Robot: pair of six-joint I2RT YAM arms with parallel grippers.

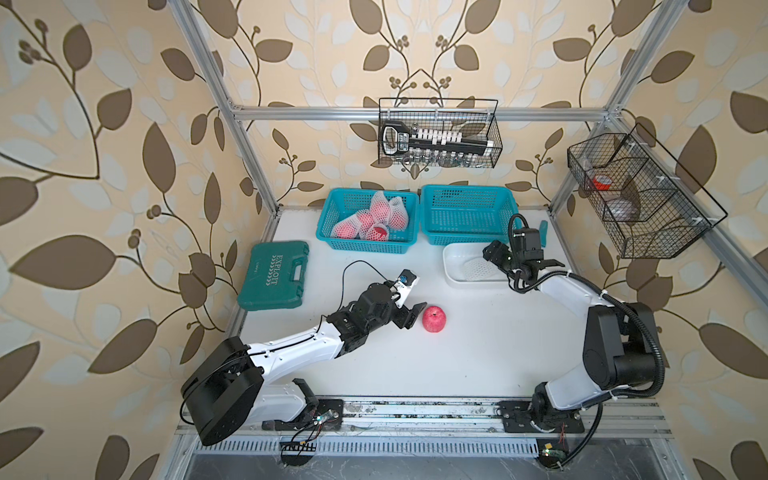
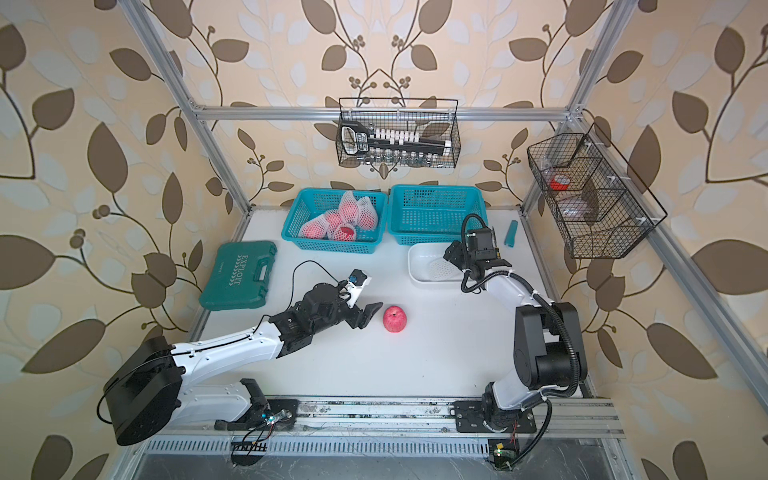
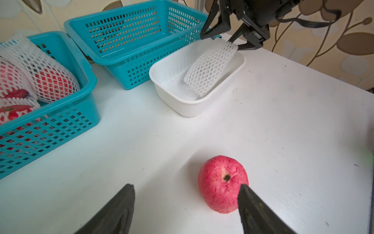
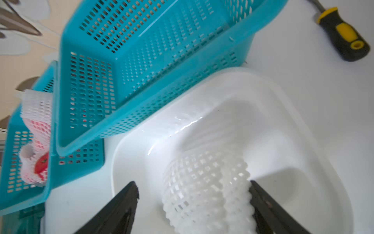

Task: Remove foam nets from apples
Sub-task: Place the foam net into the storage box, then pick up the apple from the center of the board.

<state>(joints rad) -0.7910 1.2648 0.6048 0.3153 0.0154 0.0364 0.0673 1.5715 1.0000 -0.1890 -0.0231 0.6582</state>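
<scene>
Nearest, well short of the white tray (image 1: 448,266) and off toward the left arm's side of it, a bare red apple (image 1: 434,319) sits on the worktop (image 1: 478,353) with its stem dimple up. The left fingers (image 1: 415,311) are spread wide with nothing between them. One tip is just beside the apple; it does not touch it.

The right fingers (image 1: 491,253) hang over the tray's end on the right arm's side, also spread and clamping nothing. An empty foam net (image 1: 476,268) leans inside the tray, its lower end on the tray floor. Its upper end rests against one right fingertip, with a clear gap to the other in the right wrist view.

A green tool case (image 1: 272,276) lies level with the tray, well apart from it on the left arm's side.

Just behind the tray stands an empty teal basket (image 1: 465,239). A second teal basket (image 1: 328,232) stands next to it, farther from the tray, and holds several netted apples (image 1: 374,220).
</scene>
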